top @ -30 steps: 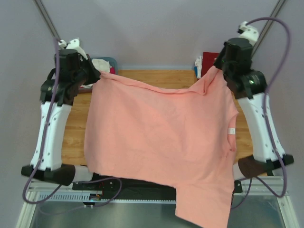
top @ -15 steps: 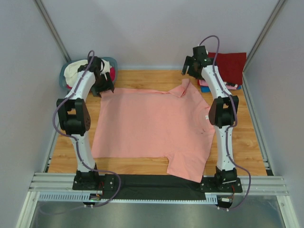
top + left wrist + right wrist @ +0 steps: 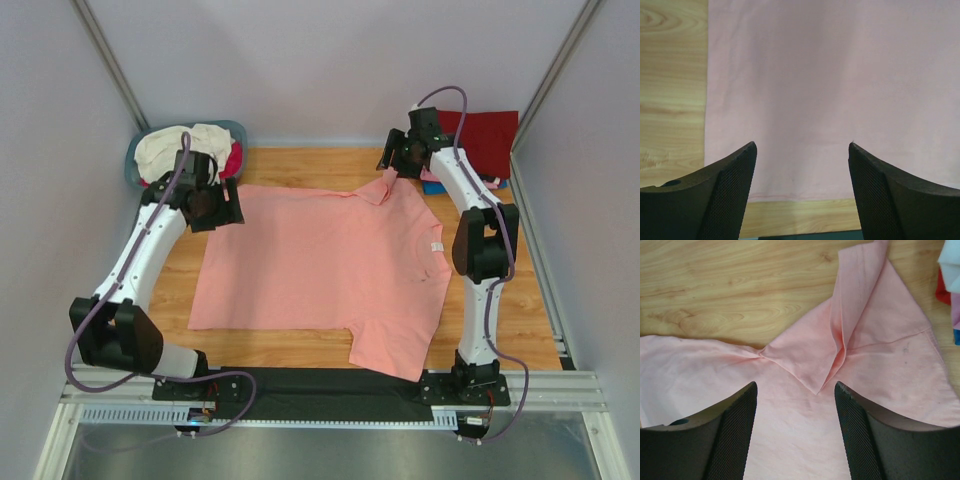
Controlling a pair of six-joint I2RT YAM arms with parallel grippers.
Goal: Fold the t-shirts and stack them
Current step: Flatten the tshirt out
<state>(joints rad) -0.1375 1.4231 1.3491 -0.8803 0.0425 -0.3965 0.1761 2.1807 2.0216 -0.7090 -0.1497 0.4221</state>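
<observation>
The salmon-pink t-shirt [image 3: 320,265] lies spread flat on the wooden table [image 3: 165,290]. One sleeve [image 3: 385,186] at its back right is folded over and creased; it also shows in the right wrist view as the sleeve [image 3: 860,315]. My left gripper [image 3: 222,205] hovers open over the shirt's back left corner, nothing between its fingers. In the left wrist view the left gripper [image 3: 802,150] sits above the shirt [image 3: 830,90], just inside its hem. My right gripper [image 3: 392,162] stands open above the folded sleeve, empty. The right gripper [image 3: 796,385] frames the sleeve's tip.
A blue-grey basket [image 3: 238,130] at the back left holds cream-white [image 3: 175,145] and magenta cloth. A dark red folded shirt [image 3: 485,130] tops a stack at the back right, with pink and blue edges [image 3: 432,182] beneath. Grey walls enclose the table.
Both grippers have let go of the salmon-pink shirt, which dropped from being held up to lying flat. Both arms came down to the back of the table; the left then pulled back a little.
</observation>
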